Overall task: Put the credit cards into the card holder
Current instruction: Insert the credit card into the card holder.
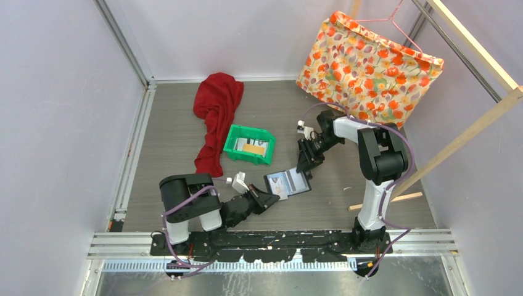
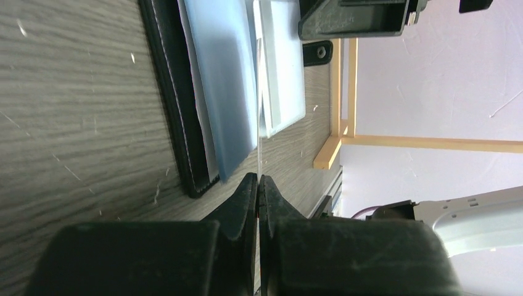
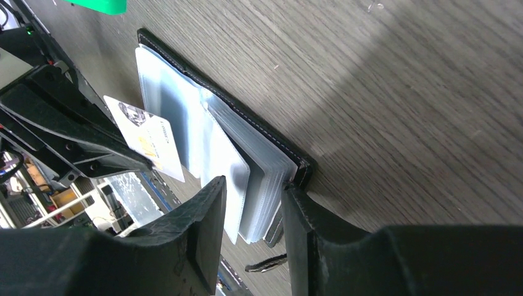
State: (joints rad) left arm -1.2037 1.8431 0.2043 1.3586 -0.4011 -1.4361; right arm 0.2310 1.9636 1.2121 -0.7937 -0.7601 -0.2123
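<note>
**A:** Where's the card you're carrying?

**B:** Your left gripper (image 2: 258, 182) is clamped tight on one white card (image 3: 151, 139), pinched at its near edge. From the left wrist it shows edge-on, a thin line running straight out past the fingertips (image 2: 243, 192).

**A:** And the card holder?

**B:** The card holder (image 1: 288, 183) lies open on the table (image 1: 185, 154) between your two arms. Its black cover is down and the clear sleeves (image 3: 179, 117) are fanned up. It sits just beyond the left gripper, toward the right. Its long side runs roughly left to right, a little tilted.

**A:** Right arm?

**B:** Your right gripper (image 3: 254, 187) has its jaws about half apart, straddling the sleeve stack at the holder's far edge. I can't tell whether they pinch the sleeves or only stand around them.

**A:** What does the next move turn on?

**B:** My read is that the left arm is nearer and has the load. The card's free end points at the sleeves and overlaps the outermost one in the right wrist view. Whether it touches is unclear. You'd want the card flat with a sleeve and its leading edge at a pocket mouth. More cards (image 1: 253, 148) wait in the green bin (image 1: 229, 147), farther out to the left.
</note>
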